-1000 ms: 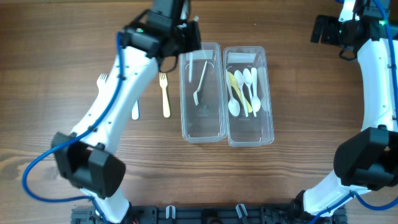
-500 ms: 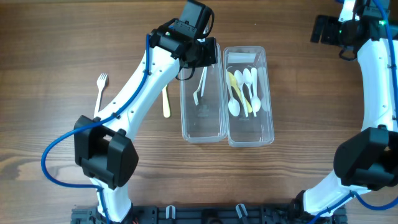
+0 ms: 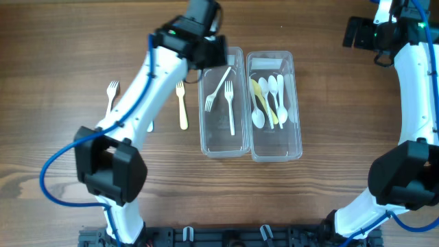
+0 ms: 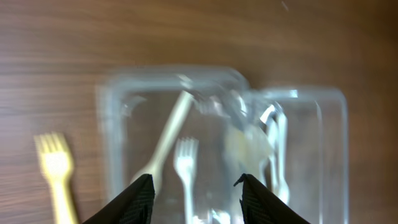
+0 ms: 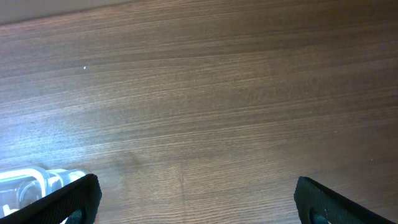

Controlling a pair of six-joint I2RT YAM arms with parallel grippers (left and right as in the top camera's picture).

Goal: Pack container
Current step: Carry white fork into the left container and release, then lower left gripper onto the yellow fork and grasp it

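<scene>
Two clear containers stand side by side. The left container (image 3: 203, 130) holds two forks, a cream one (image 3: 218, 88) lying slantwise and a white one (image 3: 230, 108). The right container (image 3: 298, 130) holds several spoons (image 3: 269, 99). A yellow fork (image 3: 182, 104) and a white fork (image 3: 112, 95) lie on the table to the left. My left gripper (image 3: 211, 56) hovers open and empty over the far end of the left container; its wrist view shows both forks (image 4: 185, 163) between the fingers (image 4: 134, 202). My right gripper (image 3: 357, 31) is open and empty at the far right.
The left arm crosses the table and covers part of another white fork (image 3: 149, 126). The right wrist view shows bare wood and a corner of the right container (image 5: 25, 183). The yellow fork also shows in the left wrist view (image 4: 55, 174).
A second fork now lies in the left container. My left gripper is still over the far end of the container. The right arm has not moved.
</scene>
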